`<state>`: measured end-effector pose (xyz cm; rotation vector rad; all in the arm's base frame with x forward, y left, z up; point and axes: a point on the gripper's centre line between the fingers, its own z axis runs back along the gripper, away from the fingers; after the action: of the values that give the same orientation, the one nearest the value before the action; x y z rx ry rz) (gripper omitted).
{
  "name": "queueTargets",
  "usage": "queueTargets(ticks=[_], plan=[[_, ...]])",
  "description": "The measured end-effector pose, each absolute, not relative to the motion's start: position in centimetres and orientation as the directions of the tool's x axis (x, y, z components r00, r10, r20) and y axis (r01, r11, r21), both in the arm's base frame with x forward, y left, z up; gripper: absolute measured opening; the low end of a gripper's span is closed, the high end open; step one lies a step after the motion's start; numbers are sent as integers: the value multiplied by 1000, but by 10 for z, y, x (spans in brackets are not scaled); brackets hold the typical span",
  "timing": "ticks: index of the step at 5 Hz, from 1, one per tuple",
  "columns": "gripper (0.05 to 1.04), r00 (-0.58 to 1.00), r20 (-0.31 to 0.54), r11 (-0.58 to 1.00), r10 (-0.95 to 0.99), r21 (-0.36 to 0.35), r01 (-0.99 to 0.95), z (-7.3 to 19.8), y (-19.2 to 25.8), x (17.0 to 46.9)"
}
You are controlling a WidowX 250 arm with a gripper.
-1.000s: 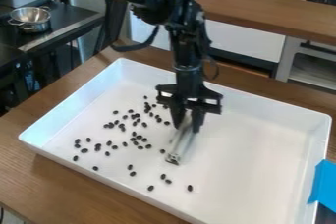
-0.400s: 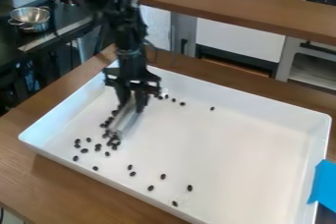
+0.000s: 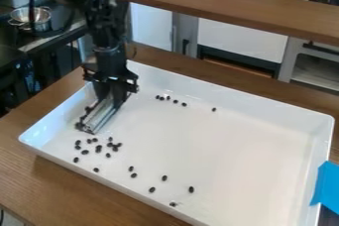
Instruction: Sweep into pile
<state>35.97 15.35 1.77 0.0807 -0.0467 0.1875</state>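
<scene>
The black gripper (image 3: pixel 111 100) hangs over the left part of the white tray (image 3: pixel 232 145), shut on a clear and silver sweeping tool (image 3: pixel 99 116) that rests slanted on the tray floor. Dark beans bunch against the tool's left side and lower end. Just below the tool lies a loose cluster of dark beans (image 3: pixel 99 147). A short row of beans (image 3: pixel 168 98) is near the tray's back wall, with one bean (image 3: pixel 214 109) farther right. Several more beans (image 3: pixel 152 189) are scattered toward the front wall.
The tray's raised walls surround the work area on a wooden table (image 3: pixel 59 183). Blue tape (image 3: pixel 326 186) is at the tray's right edge. A metal colander (image 3: pixel 31 18) stands at the upper left, and a wooden ledge (image 3: pixel 238 7) runs across the back.
The gripper and tool have moved left across the tray, from near its middle to the left side. Beans from the middle have shifted left with the tool; a few now lie near the back wall.
</scene>
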Motion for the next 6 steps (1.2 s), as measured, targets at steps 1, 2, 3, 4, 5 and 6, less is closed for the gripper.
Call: queueTargets(ticks=[1, 2, 3, 4, 5, 6], plan=[[375, 977, 23, 977, 213, 2, -213, 19, 156, 344], [375, 969, 26, 966, 247, -80, -244, 23, 129, 347], [375, 974, 29, 965, 223, -149, -217, 43, 82, 347], [375, 983, 39, 968, 179, -183, -170, 68, 25, 347], [375, 980, 55, 968, 190, -175, -178, 73, -17, 342], [375, 986, 73, 979, 150, -151, -138, 66, -72, 335]])
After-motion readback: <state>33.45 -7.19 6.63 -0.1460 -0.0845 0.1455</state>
